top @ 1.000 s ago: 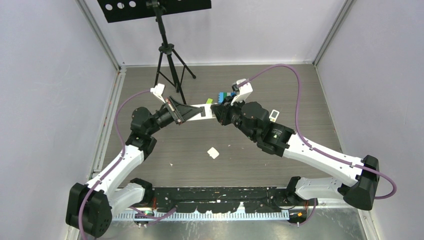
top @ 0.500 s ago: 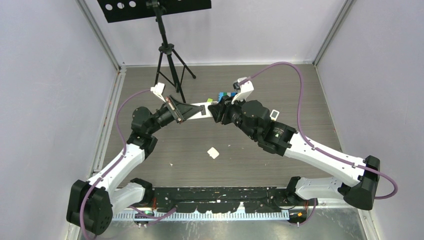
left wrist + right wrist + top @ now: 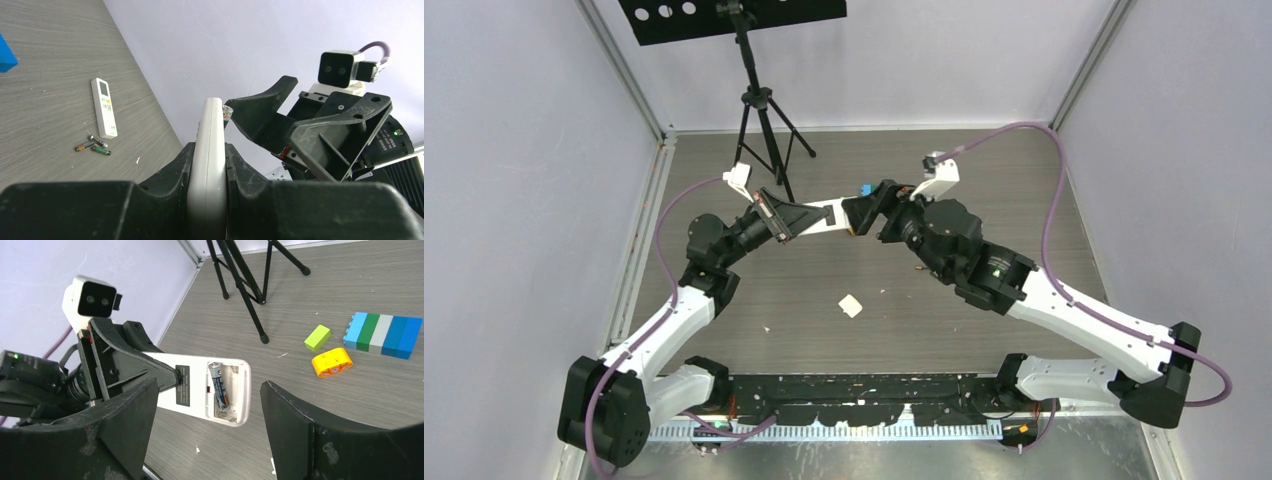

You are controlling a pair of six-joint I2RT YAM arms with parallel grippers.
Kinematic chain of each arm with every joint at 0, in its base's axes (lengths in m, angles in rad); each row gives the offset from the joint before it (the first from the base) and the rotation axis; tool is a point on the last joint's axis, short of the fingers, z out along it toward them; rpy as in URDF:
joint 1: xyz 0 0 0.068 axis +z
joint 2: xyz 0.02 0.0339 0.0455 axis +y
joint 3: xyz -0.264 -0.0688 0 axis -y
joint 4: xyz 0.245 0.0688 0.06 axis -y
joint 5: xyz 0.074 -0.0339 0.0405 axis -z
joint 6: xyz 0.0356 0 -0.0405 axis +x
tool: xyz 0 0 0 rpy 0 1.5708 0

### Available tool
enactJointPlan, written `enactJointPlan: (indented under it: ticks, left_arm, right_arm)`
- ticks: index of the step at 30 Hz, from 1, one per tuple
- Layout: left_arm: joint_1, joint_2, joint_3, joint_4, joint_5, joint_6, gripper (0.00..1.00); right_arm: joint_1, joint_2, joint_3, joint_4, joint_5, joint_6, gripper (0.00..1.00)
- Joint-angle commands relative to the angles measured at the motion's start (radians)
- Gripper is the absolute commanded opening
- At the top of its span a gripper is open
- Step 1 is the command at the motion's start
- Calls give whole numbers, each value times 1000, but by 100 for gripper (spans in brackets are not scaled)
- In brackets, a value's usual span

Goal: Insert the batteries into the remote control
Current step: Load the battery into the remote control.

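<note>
My left gripper is shut on a white remote control and holds it above the table with its back open. In the right wrist view, one battery lies in the left slot of the remote control's compartment; the slot beside it is empty. My right gripper stands wide open just off the remote's free end, nothing between its fingers. In the left wrist view the remote shows edge-on between the pads. Three loose batteries lie on the table.
A second white remote lies by the loose batteries. Toy blocks sit behind the arms: a blue-green row, a lime block and an orange one. A tripod stands at the back left. A small white piece lies mid-table.
My right gripper has opened wide and drawn back to the right from the remote's end. The left arm still holds the remote in the same place.
</note>
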State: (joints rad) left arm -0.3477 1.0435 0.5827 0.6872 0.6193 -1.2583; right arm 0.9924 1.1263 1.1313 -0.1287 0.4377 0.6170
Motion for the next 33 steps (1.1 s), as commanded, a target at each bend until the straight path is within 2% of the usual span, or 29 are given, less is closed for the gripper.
enactJointPlan:
  ticks: [1, 5, 10, 25, 33]
  left_arm:
    - [-2, 3, 12, 131, -29, -24, 0]
    - [-2, 8, 18, 164, -39, -48, 0]
    - [-2, 2, 14, 173, -65, -59, 0]
    - [-2, 14, 24, 171, -68, -38, 0]
    - [-2, 28, 11, 215, -58, -19, 0]
  right_arm:
    - [-18, -71, -53, 69, 95, 232, 88]
    - [-40, -40, -47, -16, 73, 513, 88]
    - [-41, -16, -115, 188, -2, 673, 88]
    - [-41, 78, -138, 356, 4, 852, 87]
    - [-43, 88, -179, 458, 11, 903, 74]
